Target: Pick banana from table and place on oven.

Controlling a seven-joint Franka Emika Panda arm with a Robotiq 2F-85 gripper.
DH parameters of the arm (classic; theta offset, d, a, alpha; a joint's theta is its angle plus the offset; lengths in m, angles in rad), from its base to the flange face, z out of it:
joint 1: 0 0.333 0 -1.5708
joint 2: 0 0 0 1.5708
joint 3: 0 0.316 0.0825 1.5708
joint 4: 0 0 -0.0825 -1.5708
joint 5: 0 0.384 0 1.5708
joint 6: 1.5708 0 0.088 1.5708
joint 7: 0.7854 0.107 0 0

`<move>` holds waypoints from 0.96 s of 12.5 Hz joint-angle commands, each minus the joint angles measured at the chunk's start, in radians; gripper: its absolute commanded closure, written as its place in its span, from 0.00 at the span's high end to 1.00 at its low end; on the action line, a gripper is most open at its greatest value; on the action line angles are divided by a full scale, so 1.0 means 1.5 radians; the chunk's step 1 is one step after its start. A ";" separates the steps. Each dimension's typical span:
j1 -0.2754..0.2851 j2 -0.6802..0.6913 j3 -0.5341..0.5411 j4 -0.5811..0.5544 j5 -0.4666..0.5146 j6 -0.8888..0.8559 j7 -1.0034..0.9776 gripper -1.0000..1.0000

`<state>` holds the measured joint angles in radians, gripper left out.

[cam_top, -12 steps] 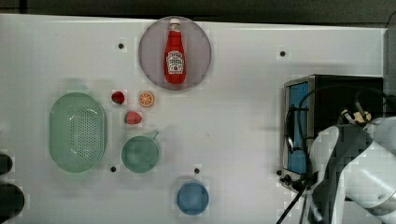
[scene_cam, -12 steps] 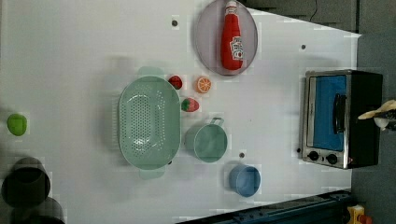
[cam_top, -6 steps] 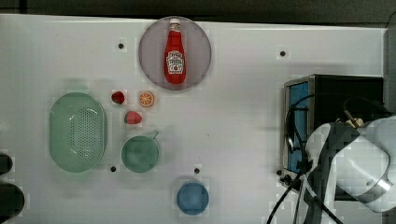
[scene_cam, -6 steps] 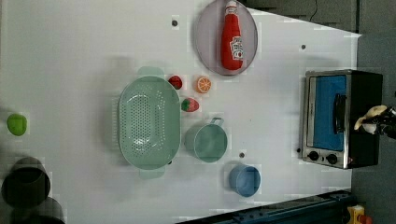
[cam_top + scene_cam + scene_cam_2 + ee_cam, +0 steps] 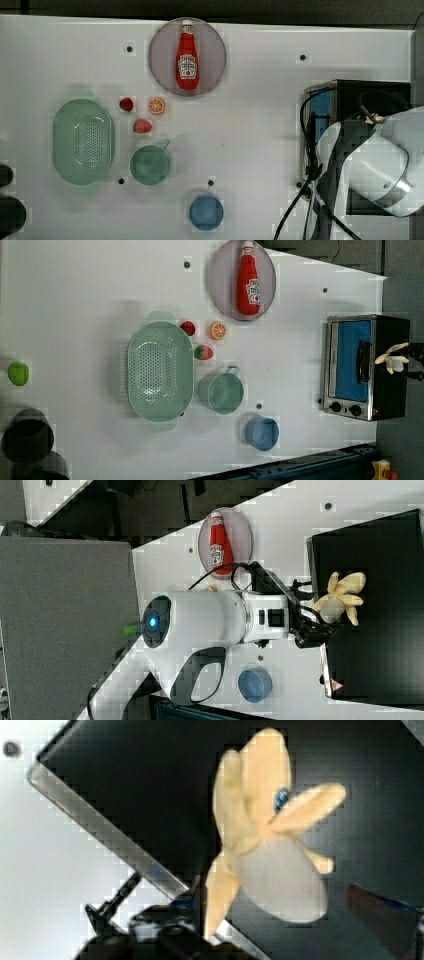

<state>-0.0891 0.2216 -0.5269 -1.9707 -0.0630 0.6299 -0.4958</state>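
Release looks just made: where the jaws were narrower a moment ago, the gripper now has them spread wide, standing off the banana on either side. The banana lies on the oven, at the right of the right view, so the placing seems all but done and a clean retreat remains. It is a pale yellow peeled toy, matte, with splayed peel flaps and a blue sticker. The oven's top is flat matte black above a blue-tinted glass door; the counter is smooth white.
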 commanded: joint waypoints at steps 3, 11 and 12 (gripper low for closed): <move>0.027 -0.058 0.045 0.087 -0.018 -0.162 -0.100 1.00; 0.106 -0.196 0.291 0.162 0.012 -0.320 0.318 1.00; 0.106 -0.206 0.310 0.160 0.011 -0.328 0.354 1.00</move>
<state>0.0521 -0.0670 -0.0677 -1.7236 -0.0416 0.1506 -0.1628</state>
